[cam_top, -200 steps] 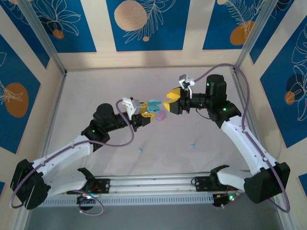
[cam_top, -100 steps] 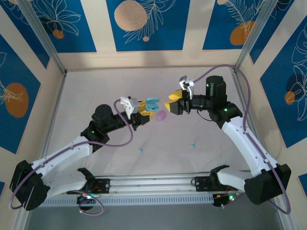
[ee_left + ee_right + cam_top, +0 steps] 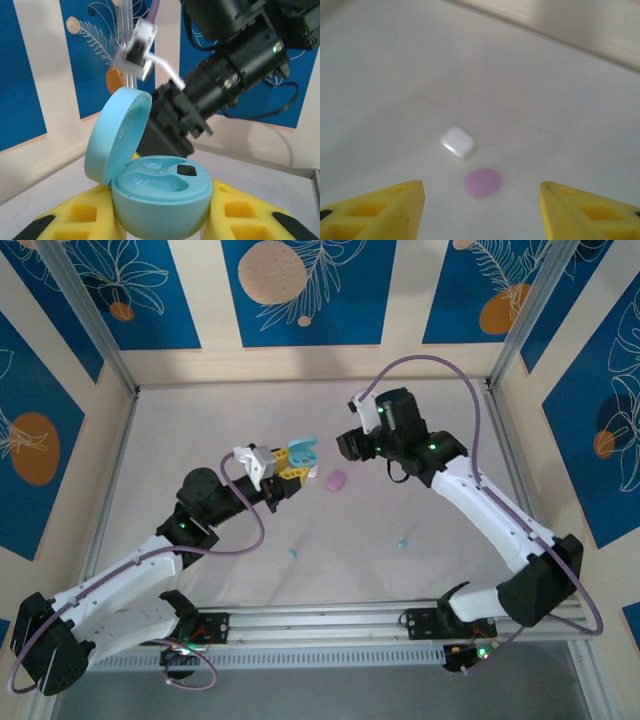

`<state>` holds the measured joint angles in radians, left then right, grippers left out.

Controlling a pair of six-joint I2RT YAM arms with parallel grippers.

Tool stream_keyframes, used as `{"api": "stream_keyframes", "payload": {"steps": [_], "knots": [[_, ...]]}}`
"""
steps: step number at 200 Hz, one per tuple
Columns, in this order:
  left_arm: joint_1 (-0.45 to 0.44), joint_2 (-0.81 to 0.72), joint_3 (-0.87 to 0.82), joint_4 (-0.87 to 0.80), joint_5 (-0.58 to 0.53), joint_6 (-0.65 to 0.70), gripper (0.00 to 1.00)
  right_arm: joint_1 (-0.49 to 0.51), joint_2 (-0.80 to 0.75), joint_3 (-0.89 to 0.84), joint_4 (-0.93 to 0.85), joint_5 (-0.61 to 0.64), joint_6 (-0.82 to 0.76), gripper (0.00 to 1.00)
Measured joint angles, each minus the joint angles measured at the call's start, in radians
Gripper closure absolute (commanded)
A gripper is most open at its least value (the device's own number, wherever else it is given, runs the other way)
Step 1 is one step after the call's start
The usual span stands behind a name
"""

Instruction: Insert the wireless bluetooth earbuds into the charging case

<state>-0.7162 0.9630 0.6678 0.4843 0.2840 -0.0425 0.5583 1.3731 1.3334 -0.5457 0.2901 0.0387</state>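
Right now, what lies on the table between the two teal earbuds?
Nothing: in the top view the table between the left teal earbud and the right teal earbud is bare.

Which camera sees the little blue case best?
The left wrist view: the blue case sits close up, lid open, inner hollows visible, gripped by the left end effector. The top external view shows it as a small blue shape at that end effector.
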Motion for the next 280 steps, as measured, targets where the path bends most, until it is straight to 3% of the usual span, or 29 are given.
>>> {"api": "stream_keyframes", "payload": {"steps": [37,71,88,136,169,208,280], "knots": [[0.0,-0.003,0.0,0.002,-0.043,-0.001,0.7,0.023,0.042,0.0,-0.087,0.258,0.087,0.37],[0.0,-0.048,-0.031,0.0,-0.09,-0.008,0.7,-0.003,0.043,0.0,-0.156,0.311,0.208,0.37],[0.0,-0.066,-0.04,-0.005,-0.109,-0.009,0.7,-0.042,0.041,-0.023,-0.168,0.256,0.272,0.38],[0.0,-0.073,-0.076,-0.012,-0.125,-0.035,0.7,-0.24,0.009,-0.265,-0.164,-0.064,0.439,0.44],[0.0,-0.073,-0.115,-0.013,-0.129,-0.042,0.7,-0.294,0.009,-0.344,-0.173,-0.193,0.499,0.46],[0.0,-0.065,-0.127,-0.012,-0.128,-0.033,0.7,-0.328,0.009,-0.402,-0.167,-0.248,0.563,0.51],[0.0,-0.015,-0.127,0.004,-0.112,-0.026,0.7,-0.365,-0.038,-0.597,-0.131,-0.257,0.686,0.51]]}}
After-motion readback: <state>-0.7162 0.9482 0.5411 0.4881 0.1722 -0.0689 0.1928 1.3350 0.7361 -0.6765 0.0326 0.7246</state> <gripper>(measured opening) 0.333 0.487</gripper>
